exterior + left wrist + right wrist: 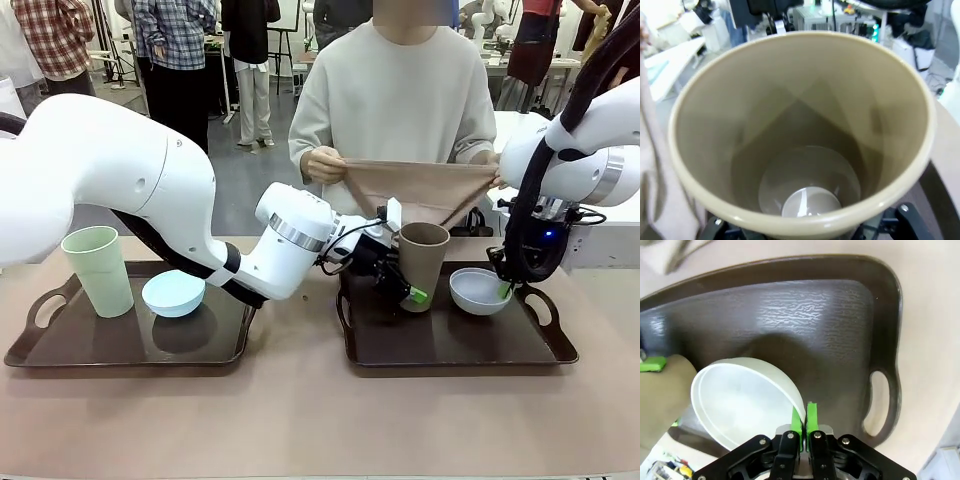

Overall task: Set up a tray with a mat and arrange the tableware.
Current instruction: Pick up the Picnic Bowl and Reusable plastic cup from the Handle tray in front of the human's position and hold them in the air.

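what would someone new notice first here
Both arms meet over the right tray: the left gripper is at the brown tumbler, and the right gripper pinches the rim of the white bowl. Across the table, a person holds up a brown mat.

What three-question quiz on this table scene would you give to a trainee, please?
1. True or false: the right pincer grips the rim of the greyish-white round bowl.
2. Which item stands beside the light blue round bowl on the left dark brown plastic tray? A) pale green tall tumbler B) metal spoon C) white plate
3. What does the person hold up?
Key: 1 true; 2 A; 3 a taupe-brown cloth mat.
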